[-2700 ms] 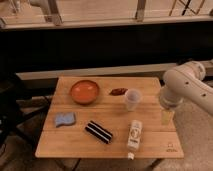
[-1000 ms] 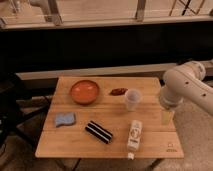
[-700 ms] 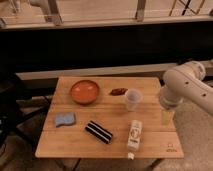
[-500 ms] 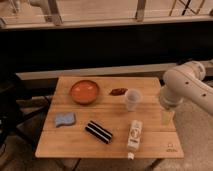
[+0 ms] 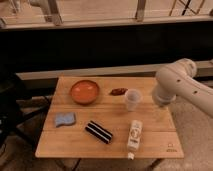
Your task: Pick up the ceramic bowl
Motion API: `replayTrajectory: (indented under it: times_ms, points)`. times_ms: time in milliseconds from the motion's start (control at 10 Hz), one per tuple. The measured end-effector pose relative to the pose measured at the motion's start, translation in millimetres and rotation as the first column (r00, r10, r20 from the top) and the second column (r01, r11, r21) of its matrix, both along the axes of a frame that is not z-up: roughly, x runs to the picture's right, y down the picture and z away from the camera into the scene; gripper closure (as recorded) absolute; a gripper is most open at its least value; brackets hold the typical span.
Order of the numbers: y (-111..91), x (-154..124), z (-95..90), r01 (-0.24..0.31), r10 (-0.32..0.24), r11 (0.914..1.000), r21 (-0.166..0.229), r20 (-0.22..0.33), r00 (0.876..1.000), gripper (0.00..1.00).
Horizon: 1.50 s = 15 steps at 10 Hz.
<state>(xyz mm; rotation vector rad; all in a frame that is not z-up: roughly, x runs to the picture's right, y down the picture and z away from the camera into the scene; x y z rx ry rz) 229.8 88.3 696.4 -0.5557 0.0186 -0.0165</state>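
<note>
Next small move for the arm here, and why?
Probably swing the hand left across the table toward the ceramic bowl: the hand hangs at the table's right edge, holding nothing, with the clear cup between them, so pass above it.

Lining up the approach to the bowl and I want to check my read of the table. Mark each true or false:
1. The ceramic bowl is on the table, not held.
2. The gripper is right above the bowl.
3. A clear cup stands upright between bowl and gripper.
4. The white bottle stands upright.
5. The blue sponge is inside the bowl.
1. True. The ceramic bowl rests on the table, back left in the view.
2. False. The gripper is by the table's right edge, empty.
3. True. The clear cup is upright there.
4. False. The white bottle lies on its side near the front edge.
5. False. The blue sponge lies on the table, in front of the bowl.
</note>
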Motion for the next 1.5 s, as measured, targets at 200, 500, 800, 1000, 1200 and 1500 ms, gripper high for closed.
replayTrajectory:
  times_ms: [200,500,800,1000,1200,1500]
  points:
    - [-11,-17,7.5,0.024,-0.025,0.9996,0.012,0.018,1.0,0.2]
    - [-14,-37,10.8,0.049,-0.049,0.9988,0.01,0.042,0.998,0.2]
    - [-24,-78,20.3,0.079,-0.08,0.9968,0.015,0.084,0.993,0.2]
    - [-27,-85,23.8,0.104,-0.105,0.9945,0.012,0.101,0.989,0.2]
    - [-28,-96,27.1,0.122,-0.123,0.9924,0.012,0.122,0.985,0.2]
    - [-33,-131,34.9,0.158,-0.158,0.9874,0.016,0.144,0.977,0.2]
